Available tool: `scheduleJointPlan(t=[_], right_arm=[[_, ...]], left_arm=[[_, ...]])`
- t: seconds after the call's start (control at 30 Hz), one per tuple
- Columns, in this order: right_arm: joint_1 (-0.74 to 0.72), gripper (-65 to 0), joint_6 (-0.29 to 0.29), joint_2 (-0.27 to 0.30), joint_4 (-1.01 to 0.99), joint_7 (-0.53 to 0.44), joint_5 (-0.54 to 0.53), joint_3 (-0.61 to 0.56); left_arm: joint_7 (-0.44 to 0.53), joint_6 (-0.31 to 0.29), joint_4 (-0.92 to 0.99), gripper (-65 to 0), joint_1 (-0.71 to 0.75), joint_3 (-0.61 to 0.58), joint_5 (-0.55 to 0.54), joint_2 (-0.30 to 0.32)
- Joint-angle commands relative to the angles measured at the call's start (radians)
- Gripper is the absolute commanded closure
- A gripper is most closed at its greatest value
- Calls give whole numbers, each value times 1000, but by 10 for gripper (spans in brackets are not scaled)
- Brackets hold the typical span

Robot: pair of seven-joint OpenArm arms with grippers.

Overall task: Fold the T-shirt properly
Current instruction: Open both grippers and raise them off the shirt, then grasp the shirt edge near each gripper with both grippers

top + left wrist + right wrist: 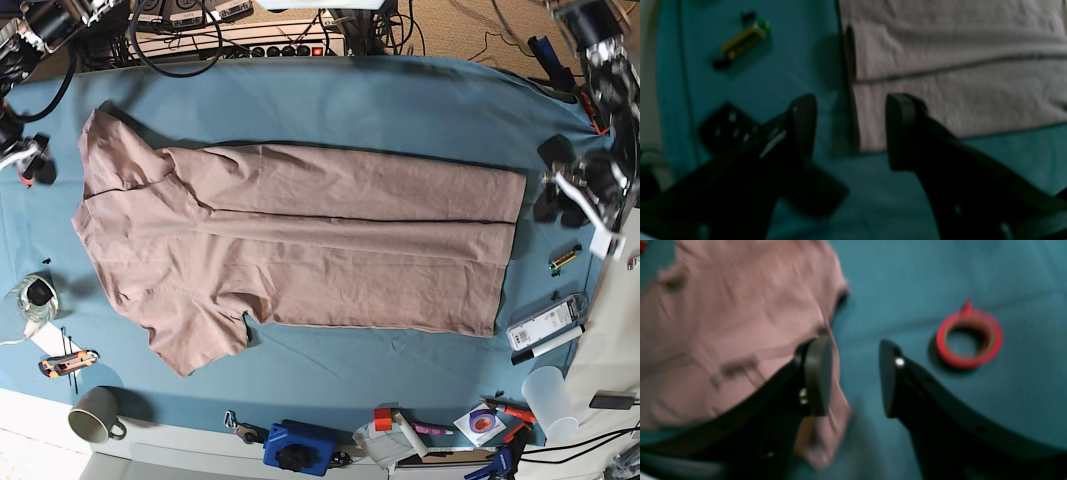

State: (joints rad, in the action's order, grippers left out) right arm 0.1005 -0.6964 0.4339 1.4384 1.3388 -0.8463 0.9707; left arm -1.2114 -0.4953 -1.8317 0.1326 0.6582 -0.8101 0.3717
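Standing over the bench, the T-shirt (pixel 300 245) lies flat on the blue-teal table cloth (pixel 330 100), neck end toward the left of the base view and hem toward the right. One long side looks already turned in over the body, leaving a straight lengthwise edge; the near sleeve still juts out.

At the left of that view the right gripper (pixel 855 376) hovers at the collar end, its jaws parted with nothing between them. One pad overlaps the shirt's edge in its own camera, the other stands over bare cloth, and a red tape roll (pixel 968 335) lies beyond it, well clear.

At the right, the left gripper (pixel 850 130) hangs just off the hem corner, jaws half open and empty. The shirt's hem edge runs up between the two pads in its view, and a yellow-green marker (pixel 743 41) lies off to its outer side.

My read is that the arms are between folds. The next move calls for both pincers to pinch the near edge, sleeve included, at either end and carry it over evenly.
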Motion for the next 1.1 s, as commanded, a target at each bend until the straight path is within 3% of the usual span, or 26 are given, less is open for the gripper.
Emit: scheduleJointPlan(t=[0.0, 0.23, 0.4, 0.57, 0.67, 0.87, 1.07], right_arm=[[11, -286, -2, 28, 13, -17, -21, 5], [63, -288, -2, 10, -6, -11, -35, 3], [62, -288, -2, -8, -165, -18, -102, -24], [50, -288, -2, -8, -373, -21, -221, -72], [15, -288, -2, -8, -447, 42, -277, -105], [-3, -288, -2, -8, -470, 57, -417, -158], [-3, -288, -2, -8, -470, 57, -466, -159]], left_arm=[[26, -4, -37, -333, 19, 20, -14, 16], [44, -3, -115, -333, 143, 116, -15, 16], [57, -3, -117, -333, 156, 173, -21, 16], [60, -3, -117, -333, 155, 178, -22, 13], [60, -3, -117, -333, 156, 178, -36, 13], [60, -3, -117, -333, 156, 178, -44, 11], [68, -3, -117, -333, 155, 178, -43, 8]])
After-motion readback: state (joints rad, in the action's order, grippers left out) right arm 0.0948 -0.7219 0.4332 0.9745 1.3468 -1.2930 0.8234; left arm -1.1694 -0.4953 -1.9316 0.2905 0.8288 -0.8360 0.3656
